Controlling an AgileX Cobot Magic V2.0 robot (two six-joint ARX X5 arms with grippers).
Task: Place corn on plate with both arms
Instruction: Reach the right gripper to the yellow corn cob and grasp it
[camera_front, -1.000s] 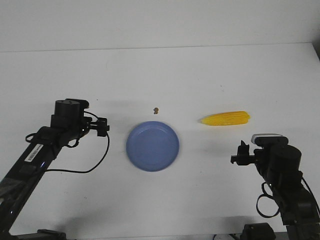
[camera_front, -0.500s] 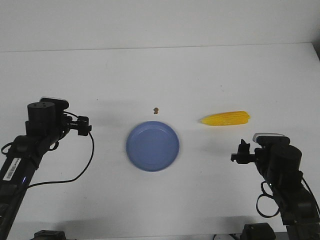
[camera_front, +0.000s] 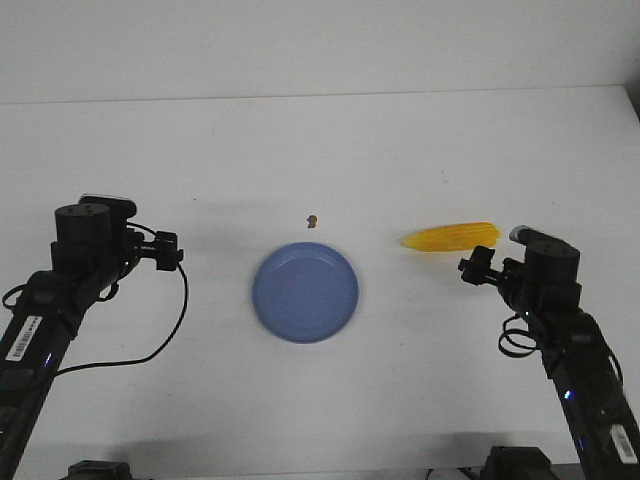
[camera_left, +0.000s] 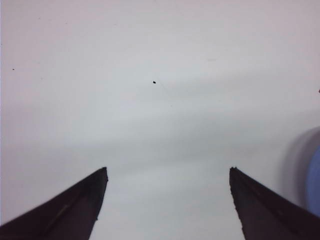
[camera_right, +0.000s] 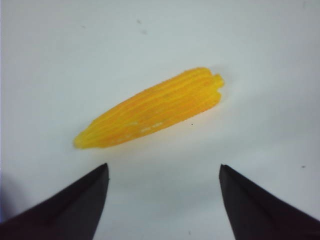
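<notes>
A plain matte white table (camera_front: 330, 150) carries everything. The ridged, tapered yellow corn (camera_right: 150, 107) lies just ahead of the right gripper (camera_right: 164, 200), whose jaws gape empty. The left gripper (camera_left: 167, 205), equally wide and empty, sits beside the smooth round periwinkle plate (camera_front: 305, 292).

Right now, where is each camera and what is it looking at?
Front view: sits high behind the robot, looking forward and down over the table; shows both arms, the plate and the corn.
Left wrist view: rides on the left arm, looking at bare table past its open left gripper; the plate's edge peeks in.
Right wrist view: rides on the right arm, looking at the corn past its open right gripper.
Front and right wrist views share the corn.
</notes>
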